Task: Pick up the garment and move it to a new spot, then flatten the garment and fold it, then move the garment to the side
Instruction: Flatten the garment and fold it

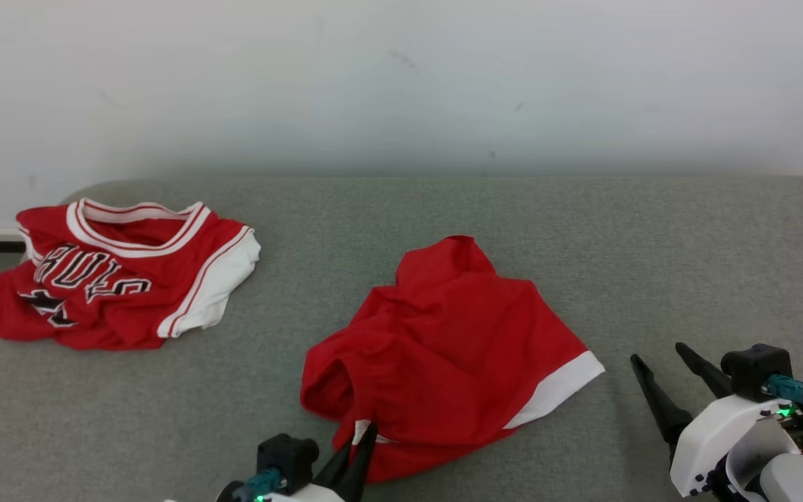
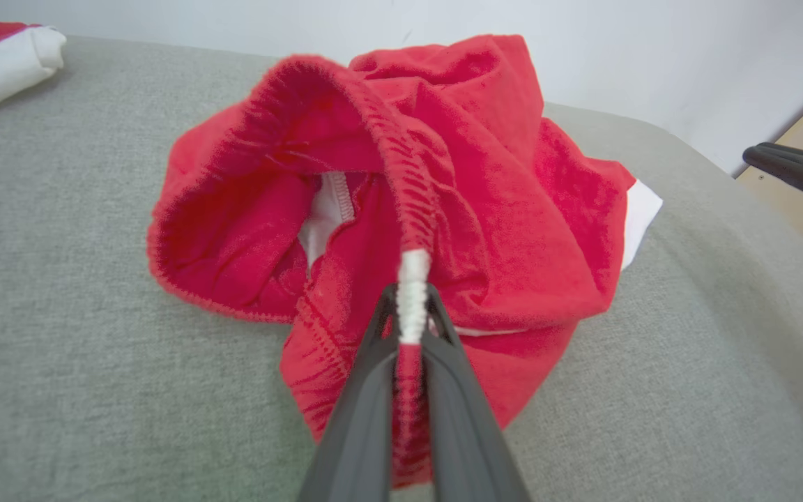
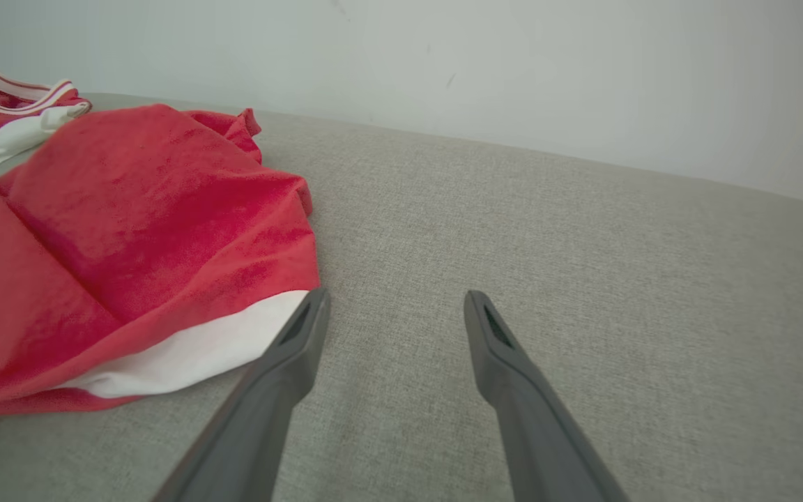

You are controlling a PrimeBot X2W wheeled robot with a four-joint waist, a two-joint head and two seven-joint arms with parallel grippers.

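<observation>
The left gripper (image 1: 366, 427) sits at the bottom edge of the head view, its jaws pressed together on the elastic waistband of the red shorts (image 1: 457, 328). In the left wrist view the left gripper (image 2: 412, 296) pinches the waistband right at a short white stripe, and the gathered band rises from the jaws in an arch. The waist opening gapes to the left of it, showing a white inner seam. The rest of the shorts (image 2: 513, 188) lies crumpled on the grey fabric-covered tabletop (image 1: 652, 244), roughly at its middle. A white hem band runs along the garment's right edge.

Just beside that hem, but apart from it, the right gripper (image 1: 658, 353) hangs with its jaws spread wide and nothing between them. In the right wrist view the right gripper (image 3: 396, 298) points over bare grey fabric, with the shorts (image 3: 129, 209) to its left and the white band close by one finger.

Well apart, at the tabletop's far left corner, lies a rumpled red Bulls jersey (image 1: 116, 279) with white trim. A pale wall (image 1: 401, 84) stands behind the tabletop.
</observation>
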